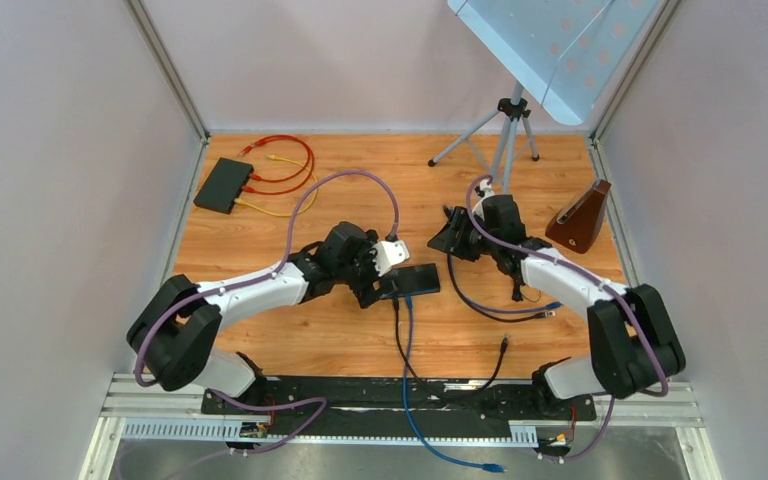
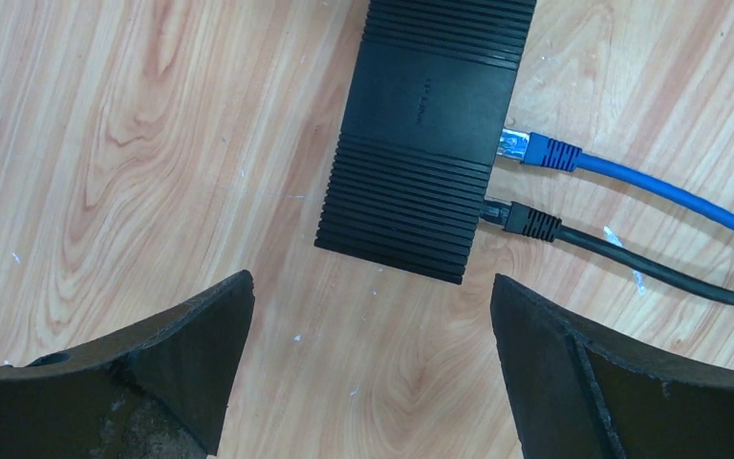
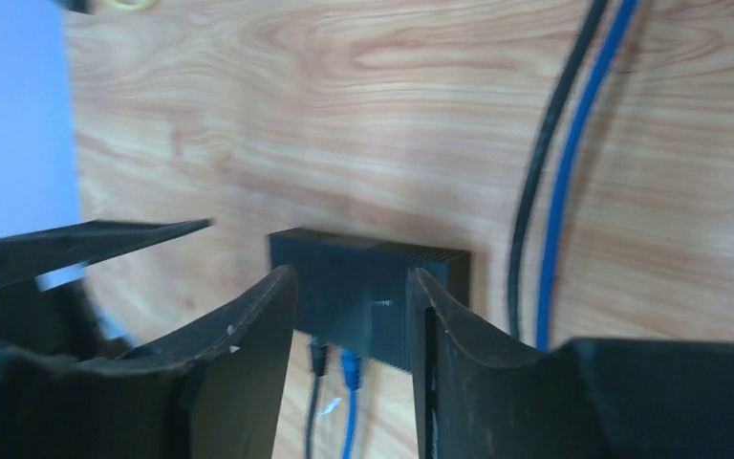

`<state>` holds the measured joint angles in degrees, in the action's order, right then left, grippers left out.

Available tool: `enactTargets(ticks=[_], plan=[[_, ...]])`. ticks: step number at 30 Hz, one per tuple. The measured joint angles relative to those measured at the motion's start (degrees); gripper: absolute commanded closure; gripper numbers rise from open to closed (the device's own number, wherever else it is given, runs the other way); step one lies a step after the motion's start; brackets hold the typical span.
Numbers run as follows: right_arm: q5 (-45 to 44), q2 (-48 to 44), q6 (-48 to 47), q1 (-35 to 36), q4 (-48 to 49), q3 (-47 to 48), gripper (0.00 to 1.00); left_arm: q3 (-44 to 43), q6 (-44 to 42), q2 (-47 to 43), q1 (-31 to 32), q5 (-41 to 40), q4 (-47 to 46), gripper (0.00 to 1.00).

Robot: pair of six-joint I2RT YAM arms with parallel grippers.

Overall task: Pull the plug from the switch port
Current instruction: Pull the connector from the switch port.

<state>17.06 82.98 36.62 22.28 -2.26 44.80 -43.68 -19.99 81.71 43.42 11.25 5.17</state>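
The only lettering is a short embossed word on the top face of the black switch. It sits on the smooth band between the switch's two ribbed sections and is too faint to read with certainty. No other text is legible.

Black ribbed switch; blue plug; black plug; wood-grain table.

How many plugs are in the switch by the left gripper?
2: a blue plug and a black plug beside it, on one side of the switch; more may be hidden.
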Motion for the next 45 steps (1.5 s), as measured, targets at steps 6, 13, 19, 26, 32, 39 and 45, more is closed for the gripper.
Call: enactTargets(ticks=[6,13,19,26,32,39,45], plan=[[4.57,-7.43,4.11,0.85,3.54,-5.95,0.49,-4.02,-5.42,4.96,0.11,1.95,2.82,0.0],[7.52,-9.77,7.67,1.95,3.82,-12.26,0.48,-10.86,-9.6,12.31,0.83,2.19,7.56,0.0],[9.97,-12.57,10.34,2.03,5.05,-16.33,0.49,-14.03,-11.28,16.52,1.62,2.21,11.34,0.01],[12.39,-13.81,14.99,2.6,8.98,-20.31,0.63,-15.8,-12.13,18.29,1.81,2.54,14.64,0.22],[12.52,-12.48,21.16,4.83,15.04,-23.87,0.69,-18.01,-12.37,19.91,1.99,3.28,16.81,0.31],[10.73,-3.76,27.98,9.14,24.74,-26.58,0.62,-17.99,-12.09,19.89,2.32,3.52,16.96,0.34],[7.06,3.04,31.71,11.56,33.75,-28.02,0.54,-17.99,-11.56,19.87,2.36,3.58,16.98,0.35]])
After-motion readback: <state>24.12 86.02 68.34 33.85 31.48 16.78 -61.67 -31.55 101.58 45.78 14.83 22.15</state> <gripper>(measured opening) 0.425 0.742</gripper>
